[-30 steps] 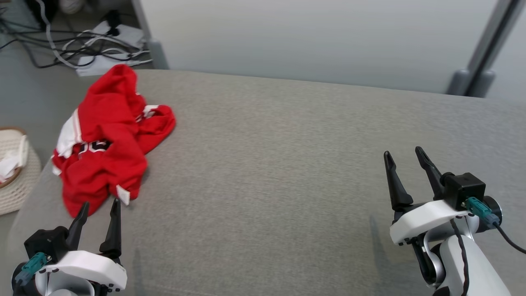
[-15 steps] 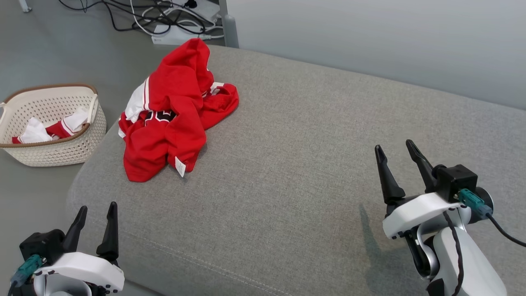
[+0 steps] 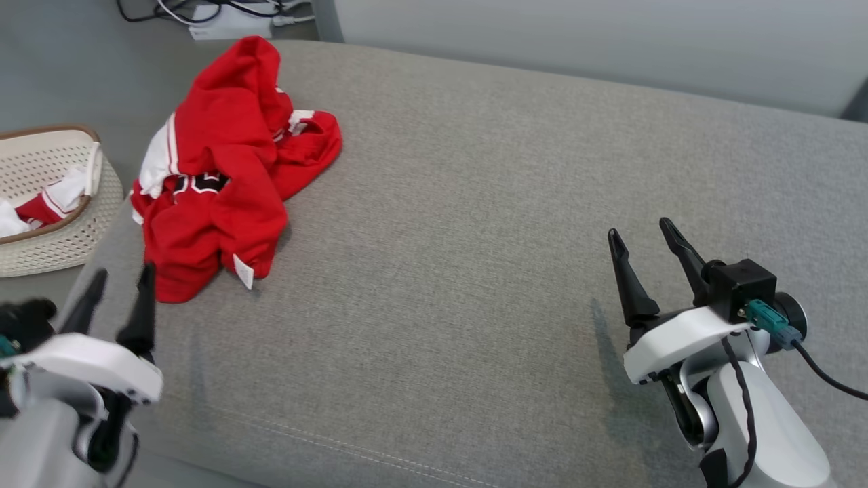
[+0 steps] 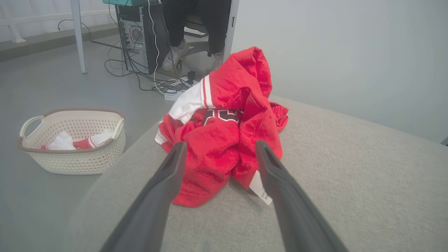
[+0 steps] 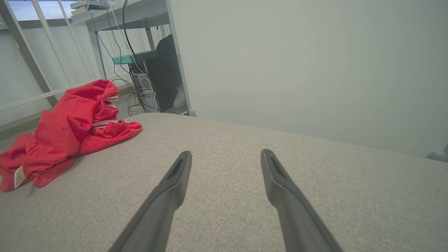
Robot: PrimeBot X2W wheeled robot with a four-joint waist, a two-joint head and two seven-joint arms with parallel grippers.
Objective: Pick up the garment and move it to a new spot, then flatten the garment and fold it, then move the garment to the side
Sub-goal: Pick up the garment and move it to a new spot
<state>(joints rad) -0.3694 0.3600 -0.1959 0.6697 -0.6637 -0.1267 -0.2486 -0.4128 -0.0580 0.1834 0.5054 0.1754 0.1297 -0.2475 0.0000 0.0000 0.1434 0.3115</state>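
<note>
the red garment (image 3: 224, 176) is seen crumpled at the far left corner of the grey cushion (image 3: 475, 203), by the rounded rim. wide bare fabric is left between it and the right gripper (image 3: 639, 228), jaws spread and empty. the left gripper (image 3: 123, 270), blurred, is likewise held open, short of the garment's near hem. in the left wrist view a shoe (image 4: 173, 56), perhaps a seated person's, is shown beyond the floor basket (image 4: 80, 161).

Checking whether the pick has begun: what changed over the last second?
The head camera swung, shifting the whole view. The left gripper came forward toward the near edge of the red garment, open, holding nothing. Nothing grasped or released. The garment lies in the same crumpled heap on the grey cushion; the right gripper stays open and empty.
</note>
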